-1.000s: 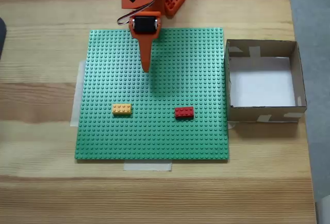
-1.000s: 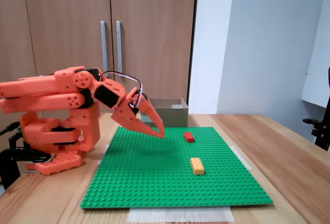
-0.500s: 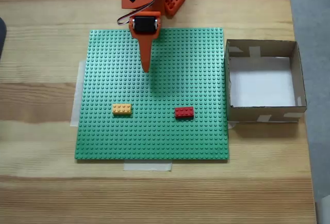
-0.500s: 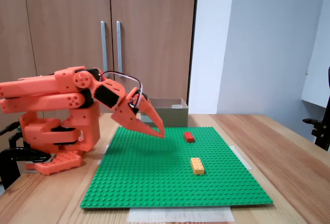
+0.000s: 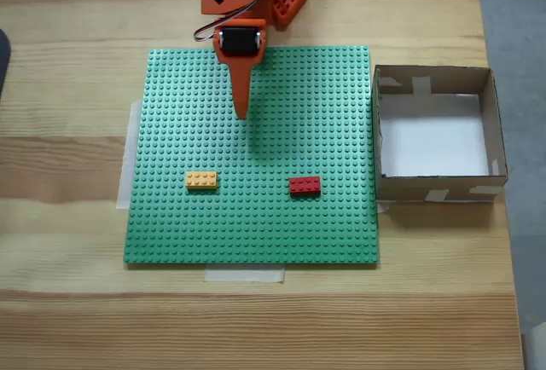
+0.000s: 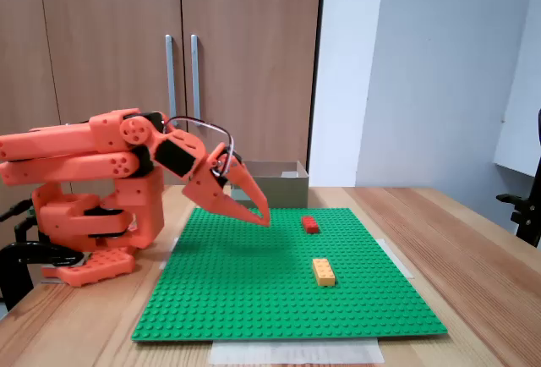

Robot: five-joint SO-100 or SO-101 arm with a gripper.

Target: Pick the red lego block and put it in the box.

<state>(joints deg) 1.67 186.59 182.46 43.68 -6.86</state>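
Observation:
The red lego block (image 5: pixel 304 185) (image 6: pixel 310 224) lies flat on the green studded baseplate (image 5: pixel 171 225) (image 6: pixel 254 299), toward its side nearest the box. The brown cardboard box (image 5: pixel 435 187) (image 6: pixel 279 183) stands open-topped beside the plate, its white floor bare. My orange gripper (image 5: pixel 241 114) (image 6: pixel 264 218) hangs shut with nothing in it above the plate, its tip pointing down, well short of the red block and apart from it.
A yellow-orange brick (image 5: pixel 201 181) (image 6: pixel 323 271) lies on the baseplate, level with the red block in the top-down fixed view. The arm's orange base (image 6: pixel 93 240) sits at the wooden table's edge. Pale tape strips (image 5: pixel 244 274) hold the plate down.

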